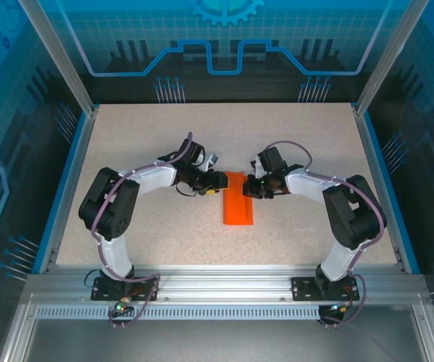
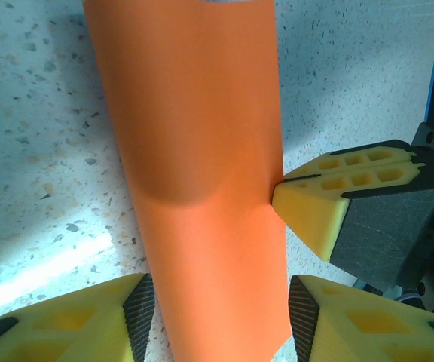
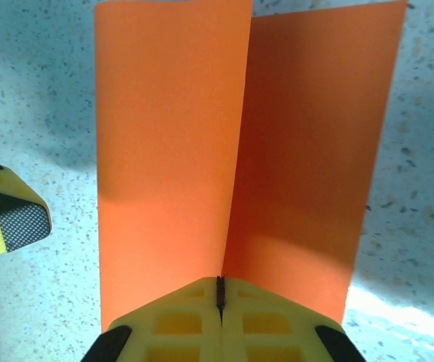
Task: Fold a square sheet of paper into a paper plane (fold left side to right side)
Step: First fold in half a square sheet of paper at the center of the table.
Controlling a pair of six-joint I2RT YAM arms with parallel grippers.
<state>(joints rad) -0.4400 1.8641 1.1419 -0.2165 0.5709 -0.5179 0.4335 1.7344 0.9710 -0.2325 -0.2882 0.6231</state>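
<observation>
The orange sheet of paper lies mid-table as a narrow strip, folded lengthwise. In the right wrist view it stands as two panels meeting at a line that runs into the seam of my right gripper, whose fingers are shut on it. My left gripper is open, one finger on each side of the strip. The right gripper's yellow fingertip touches the strip's right edge, and the paper is smooth there. From above, both grippers meet at the strip's far end.
The speckled tabletop is ringed by blue enclosure walls and an aluminium rail at the near edge. Both arms reach inward from their bases, leaving free room at the table's far half and at its sides.
</observation>
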